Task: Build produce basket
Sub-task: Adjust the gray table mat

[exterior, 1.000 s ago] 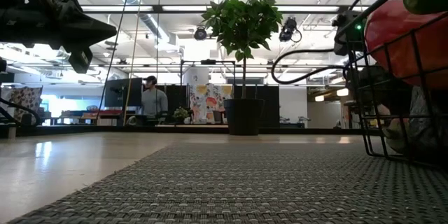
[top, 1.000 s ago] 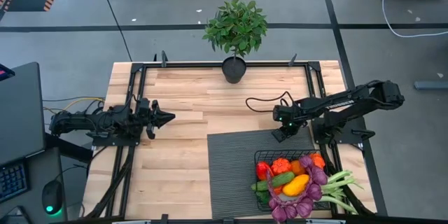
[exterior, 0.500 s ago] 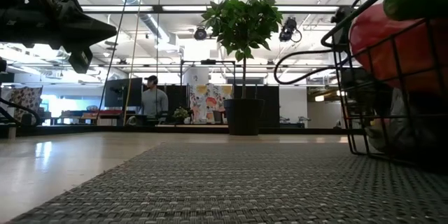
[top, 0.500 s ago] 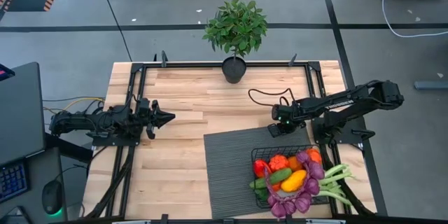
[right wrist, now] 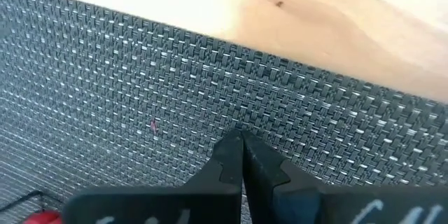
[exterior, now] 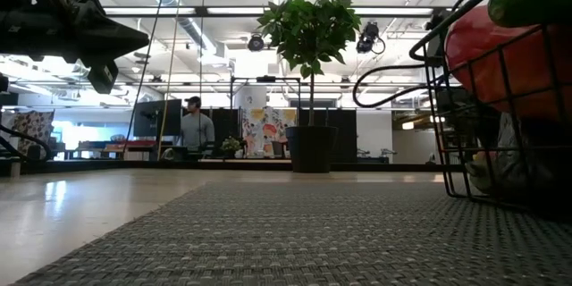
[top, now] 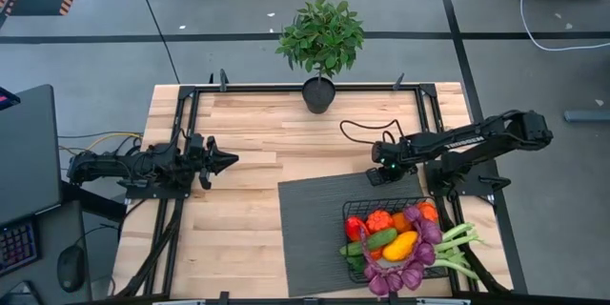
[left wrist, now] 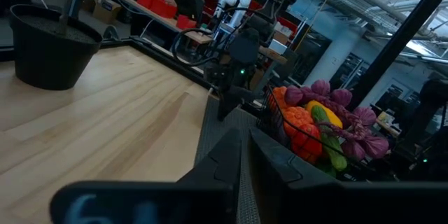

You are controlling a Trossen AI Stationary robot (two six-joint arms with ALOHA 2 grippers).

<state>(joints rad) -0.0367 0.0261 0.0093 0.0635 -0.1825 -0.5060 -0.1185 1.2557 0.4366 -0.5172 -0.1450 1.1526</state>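
While both hands (left [top: 226, 161], right [top: 378, 173]) sit closed, one basket [top: 356, 216] holds produce [top: 400, 246].

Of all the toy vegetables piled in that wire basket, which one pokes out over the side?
The white-green leek. Its stalks stick out past the right rim of the basket, while the red pepper, yellow pepper, cucumber and the rest sit inside.
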